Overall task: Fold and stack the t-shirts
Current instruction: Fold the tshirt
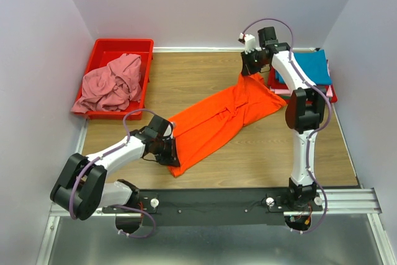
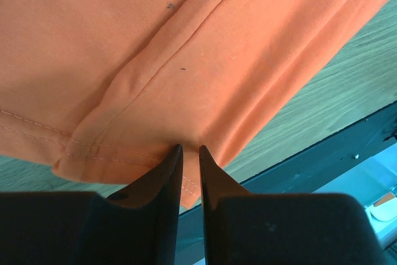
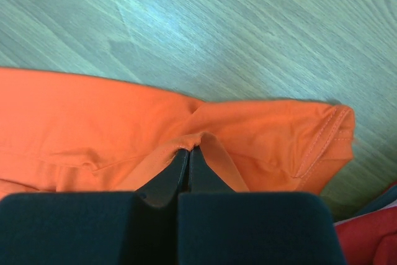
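Note:
A bright orange t-shirt point(image 1: 217, 122) lies stretched diagonally across the wooden table. My left gripper point(image 1: 167, 151) is shut on its near-left hem corner point(image 2: 186, 172), the cloth pinched between the fingers. My right gripper point(image 1: 251, 69) is shut on the shirt's far end point(image 3: 189, 144), lifting a fold of cloth. A dusty pink t-shirt point(image 1: 111, 85) lies crumpled in the red bin. A teal blue t-shirt point(image 1: 310, 66) lies folded on a red one point(image 1: 332, 94) at the far right.
The red plastic bin point(image 1: 121, 48) stands at the back left against the wall. The black rail point(image 1: 248, 200) with both arm bases runs along the table's near edge. White walls close the left, back and right sides.

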### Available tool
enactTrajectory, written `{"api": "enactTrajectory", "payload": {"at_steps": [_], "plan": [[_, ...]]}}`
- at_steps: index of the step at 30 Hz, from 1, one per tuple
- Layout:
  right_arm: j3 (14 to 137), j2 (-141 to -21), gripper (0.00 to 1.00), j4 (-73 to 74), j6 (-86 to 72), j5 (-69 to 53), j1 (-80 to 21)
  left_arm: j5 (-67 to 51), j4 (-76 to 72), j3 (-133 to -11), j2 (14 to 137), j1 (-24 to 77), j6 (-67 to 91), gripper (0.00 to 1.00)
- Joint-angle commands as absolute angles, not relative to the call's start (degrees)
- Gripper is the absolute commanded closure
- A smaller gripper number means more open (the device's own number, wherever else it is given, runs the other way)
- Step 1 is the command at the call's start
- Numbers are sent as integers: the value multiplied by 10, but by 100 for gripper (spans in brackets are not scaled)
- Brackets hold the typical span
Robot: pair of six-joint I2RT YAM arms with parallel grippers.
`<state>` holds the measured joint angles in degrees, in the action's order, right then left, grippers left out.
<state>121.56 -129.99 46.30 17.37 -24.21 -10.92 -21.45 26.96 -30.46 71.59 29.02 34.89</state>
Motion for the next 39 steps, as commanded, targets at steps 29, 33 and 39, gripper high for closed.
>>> {"api": "enactTrajectory", "payload": {"at_steps": [29, 33, 39], "plan": [[1194, -1281, 100, 462, 187, -195, -114, -215, 305, -381, 668, 294, 281, 76], [1160, -1249, 100, 462, 195, -177, -113, -228, 287, -390, 665, 308, 266, 75], [1092, -1192, 100, 453, 199, -178, -113, -197, 272, -433, 700, 373, 255, 67]]}}
